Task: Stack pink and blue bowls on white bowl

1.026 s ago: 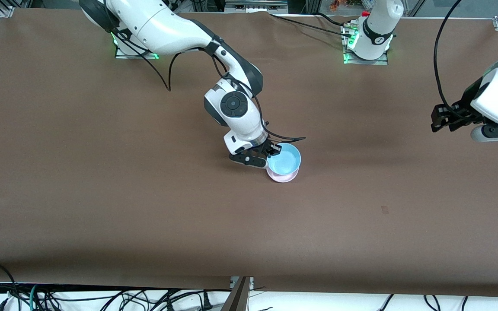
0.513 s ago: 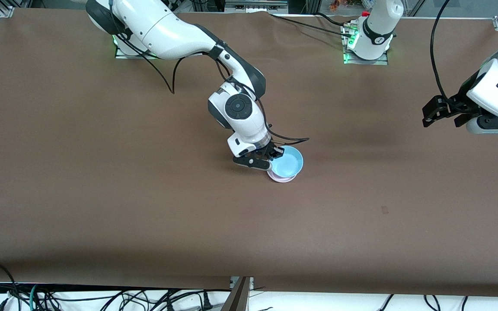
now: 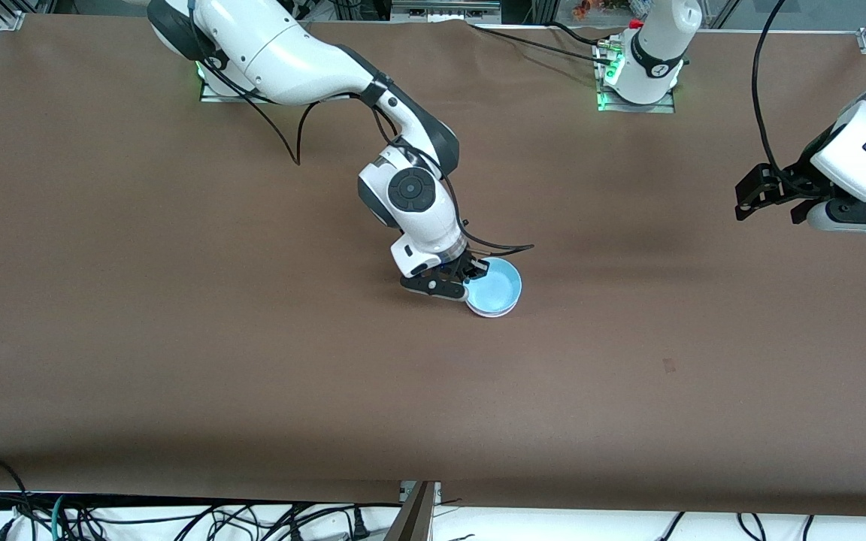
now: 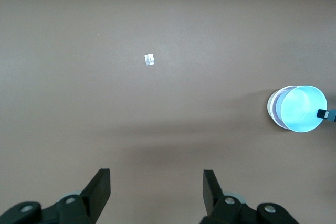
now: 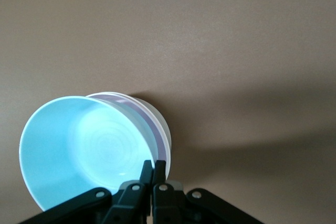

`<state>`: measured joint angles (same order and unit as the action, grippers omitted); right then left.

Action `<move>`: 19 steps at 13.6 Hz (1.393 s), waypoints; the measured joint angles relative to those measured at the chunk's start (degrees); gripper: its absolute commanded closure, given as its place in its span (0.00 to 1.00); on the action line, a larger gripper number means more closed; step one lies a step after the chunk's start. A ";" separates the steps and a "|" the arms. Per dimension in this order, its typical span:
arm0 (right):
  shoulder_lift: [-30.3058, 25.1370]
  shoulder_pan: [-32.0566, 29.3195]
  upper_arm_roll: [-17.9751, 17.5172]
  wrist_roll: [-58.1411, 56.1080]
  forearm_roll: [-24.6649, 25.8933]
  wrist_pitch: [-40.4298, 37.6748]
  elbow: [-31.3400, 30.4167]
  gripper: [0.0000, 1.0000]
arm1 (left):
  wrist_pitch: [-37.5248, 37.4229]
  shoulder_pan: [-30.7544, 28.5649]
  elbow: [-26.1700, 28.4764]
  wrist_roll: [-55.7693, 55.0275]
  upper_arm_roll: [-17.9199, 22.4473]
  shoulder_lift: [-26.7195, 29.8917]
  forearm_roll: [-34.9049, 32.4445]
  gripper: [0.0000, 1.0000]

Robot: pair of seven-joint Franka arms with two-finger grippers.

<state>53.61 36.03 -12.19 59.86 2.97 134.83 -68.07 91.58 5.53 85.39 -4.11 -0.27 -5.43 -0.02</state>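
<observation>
On a dial laid over the table, six toward the front camera: bowl stack just off centre, at about four o'clock. Blue bowl [image 3: 497, 291] uppermost and slightly tilted, nested in the pink bowl [image 5: 142, 113], of which only a thin band visible, and that in turn inside the white bowl [image 5: 164, 129] resting on the table. Right gripper [image 3: 470, 279] pinched tight on the blue bowl's rim, at roughly the ten-o'clock edge of the stack. Left gripper [image 3: 750, 199] waiting, fingers spread and empty, over bare table out at three o'clock. Probably light, stiff, glossy plastic: easy to lift, yet slippery and apt to skid or drag nested neighbours along. Best taken by the rim as here, thin wall between the pads; worth releasing gently to let the top bowl settle level.
</observation>
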 measured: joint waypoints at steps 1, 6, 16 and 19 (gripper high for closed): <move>0.00 0.00 0.02 -0.13 0.00 -0.02 0.00 1.00 | 0.00 0.00 0.00 0.04 0.00 0.00 0.01 0.20; 0.12 0.01 0.05 -0.25 0.00 -0.02 0.00 0.91 | 0.00 0.05 0.03 0.08 -0.06 0.00 0.61 0.20; 0.01 -0.74 0.35 -0.26 0.01 -2.92 2.80 0.00 | -0.01 -0.83 0.29 0.07 0.51 -0.20 0.61 0.17; -4.04 -3.37 0.54 -0.28 0.02 -6.16 3.97 0.00 | -0.01 -1.18 0.52 0.09 0.64 -0.64 0.62 0.17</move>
<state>49.56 32.66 -11.65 59.57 2.99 128.67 -64.10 91.57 4.35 85.91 -4.02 0.38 -6.08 0.60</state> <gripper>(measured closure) 0.000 0.172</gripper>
